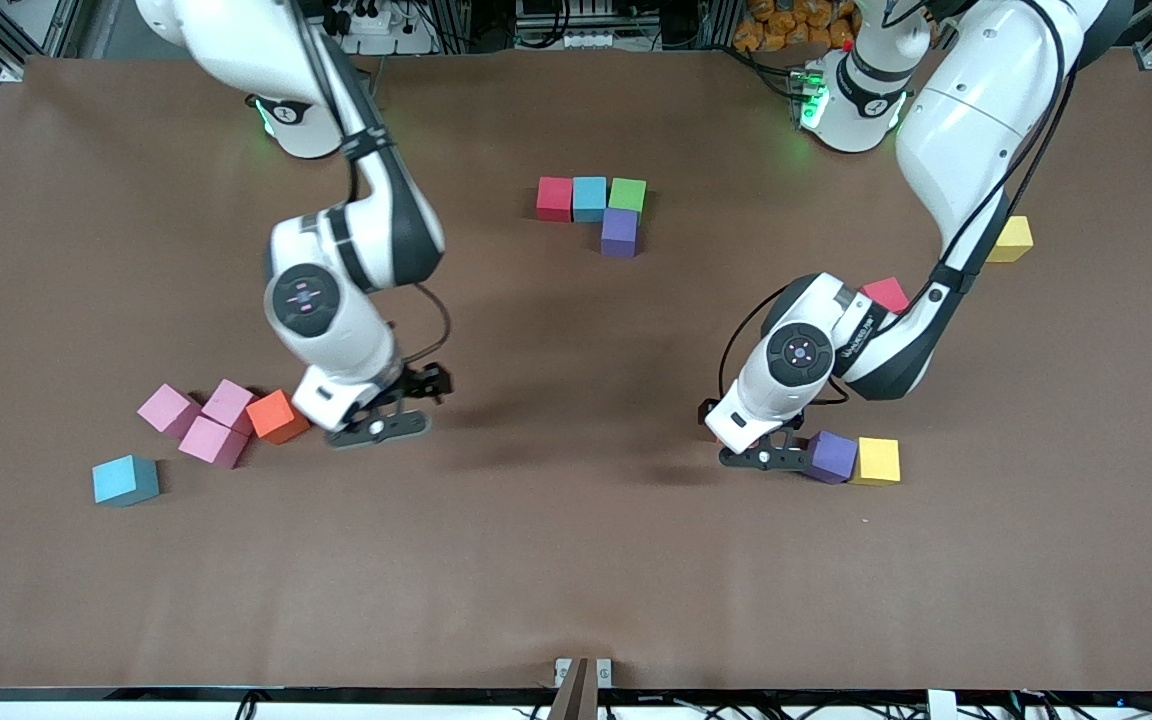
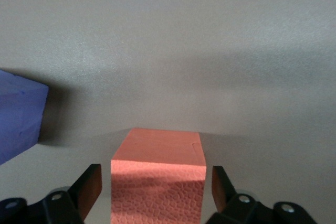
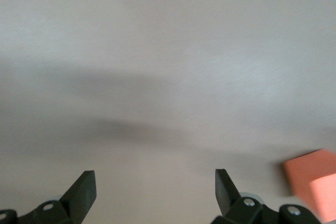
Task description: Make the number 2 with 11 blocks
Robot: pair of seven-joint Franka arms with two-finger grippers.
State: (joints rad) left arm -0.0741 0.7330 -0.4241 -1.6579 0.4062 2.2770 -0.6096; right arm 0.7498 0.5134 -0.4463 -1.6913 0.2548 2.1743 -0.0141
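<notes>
The left gripper [image 2: 156,184] straddled an orange block [image 2: 157,182] beside the purple block [image 1: 831,456], fingers spread, not yet pinching; the right gripper [image 1: 388,408] was moving, spread.

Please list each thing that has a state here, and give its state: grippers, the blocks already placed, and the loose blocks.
Left gripper: low at the table, fingers either side of an orange block, gaps visible, not gripping.
Right gripper: open, empty, raised beside another orange block.
Row of red, blue, green blocks: placed, touching.
Purple block: placed against the green one, nearer the camera.
Three pink blocks: loose cluster.
</notes>
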